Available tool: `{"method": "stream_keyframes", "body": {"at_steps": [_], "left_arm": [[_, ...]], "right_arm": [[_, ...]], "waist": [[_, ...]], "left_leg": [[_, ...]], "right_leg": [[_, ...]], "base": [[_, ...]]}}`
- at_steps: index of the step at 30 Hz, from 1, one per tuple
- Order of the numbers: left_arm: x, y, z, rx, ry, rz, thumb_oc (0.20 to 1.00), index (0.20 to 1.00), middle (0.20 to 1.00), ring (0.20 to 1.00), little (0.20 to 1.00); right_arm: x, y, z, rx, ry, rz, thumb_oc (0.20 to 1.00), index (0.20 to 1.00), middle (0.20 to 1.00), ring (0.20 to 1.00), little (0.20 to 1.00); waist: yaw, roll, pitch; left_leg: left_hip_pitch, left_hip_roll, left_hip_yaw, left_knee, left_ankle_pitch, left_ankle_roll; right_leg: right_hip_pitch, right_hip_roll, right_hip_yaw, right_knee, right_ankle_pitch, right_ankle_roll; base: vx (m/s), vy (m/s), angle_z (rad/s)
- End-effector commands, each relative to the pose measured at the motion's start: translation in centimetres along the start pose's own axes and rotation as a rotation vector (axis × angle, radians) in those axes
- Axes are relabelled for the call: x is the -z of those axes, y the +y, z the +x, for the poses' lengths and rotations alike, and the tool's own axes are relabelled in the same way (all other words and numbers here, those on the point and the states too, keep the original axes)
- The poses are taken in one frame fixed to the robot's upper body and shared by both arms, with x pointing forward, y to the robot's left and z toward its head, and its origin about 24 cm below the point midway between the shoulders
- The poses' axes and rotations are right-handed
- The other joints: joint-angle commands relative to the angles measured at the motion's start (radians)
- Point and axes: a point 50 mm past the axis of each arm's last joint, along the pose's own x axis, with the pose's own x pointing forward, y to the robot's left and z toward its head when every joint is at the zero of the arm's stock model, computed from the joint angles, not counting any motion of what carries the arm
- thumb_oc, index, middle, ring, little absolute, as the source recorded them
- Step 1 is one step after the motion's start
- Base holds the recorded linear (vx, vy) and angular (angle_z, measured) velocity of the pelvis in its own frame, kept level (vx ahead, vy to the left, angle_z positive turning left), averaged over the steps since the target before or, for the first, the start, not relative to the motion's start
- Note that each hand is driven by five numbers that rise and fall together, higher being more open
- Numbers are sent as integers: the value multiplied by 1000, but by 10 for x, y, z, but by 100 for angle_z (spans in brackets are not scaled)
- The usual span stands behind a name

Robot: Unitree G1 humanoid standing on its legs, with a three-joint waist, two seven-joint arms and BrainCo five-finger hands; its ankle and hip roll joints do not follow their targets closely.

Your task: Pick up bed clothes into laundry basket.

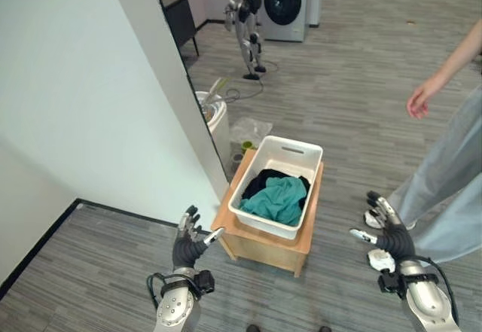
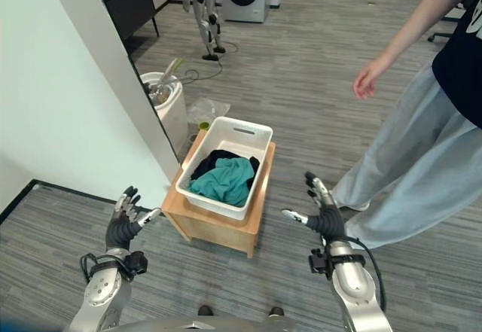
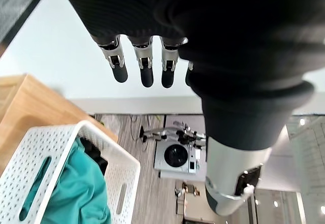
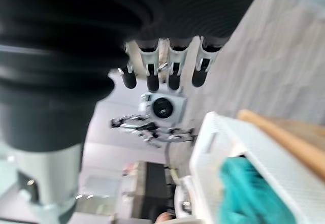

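A white laundry basket (image 1: 245, 190) stands on a low wooden stand (image 1: 260, 245) in front of me. Inside it lie a teal cloth (image 1: 277, 199) and a dark cloth (image 1: 260, 181); the teal cloth (image 3: 76, 188) also shows in the left wrist view inside the basket (image 3: 124, 173). My left hand (image 1: 188, 245) hovers left of the stand, fingers straight, holding nothing. My right hand (image 1: 388, 234) is raised to the right of the stand, fingers spread and empty. Both hands are apart from the basket.
A white wall panel (image 1: 113, 83) rises on the left. A person (image 1: 452, 159) stands close on the right, one hand (image 1: 418, 100) lowered. Behind the basket are a white bin (image 1: 215, 117) and a plastic bag (image 1: 250, 130). Another robot (image 1: 247, 12) and a washing machine (image 1: 285, 2) stand far back.
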Motion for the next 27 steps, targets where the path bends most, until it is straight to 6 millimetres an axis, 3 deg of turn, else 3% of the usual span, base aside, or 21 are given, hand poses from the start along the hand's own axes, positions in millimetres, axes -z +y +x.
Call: {"method": "stream_keyframes", "body": {"at_steps": [1,12,20,27], "left_arm": [[-34,-2,24,17,-172,-15,1000,1000,1000,1000,1000],[-40,-15,27,101,-170,-52,1000,1000,1000,1000,1000],[-49,-12,26,129,-200,-42,1000,1000,1000,1000,1000],[-55,-19,30,160,-230,2,1000,1000,1000,1000,1000]], "right_arm": [[-22,4,18,0,-149,4,1000,1000,1000,1000,1000],[-19,11,19,-8,-131,50,1000,1000,1000,1000,1000],[-25,10,18,-14,-151,37,1000,1000,1000,1000,1000],[-17,8,18,-4,-111,-44,1000,1000,1000,1000,1000]], "waist": [[14,-43,-5],[14,-76,-16],[13,-83,-13],[15,-82,1]], "left_leg": [[53,127,17,14,43,-111],[67,98,10,14,8,-87],[77,80,14,14,-9,-76],[92,61,19,14,-31,-62]], "right_leg": [[7,-86,-26,20,2,84],[21,-114,-32,28,11,97],[25,-130,-25,30,21,108],[38,-152,-28,27,31,122]], "base": [[-1,51,7],[21,28,6],[11,32,2],[11,37,1]]}}
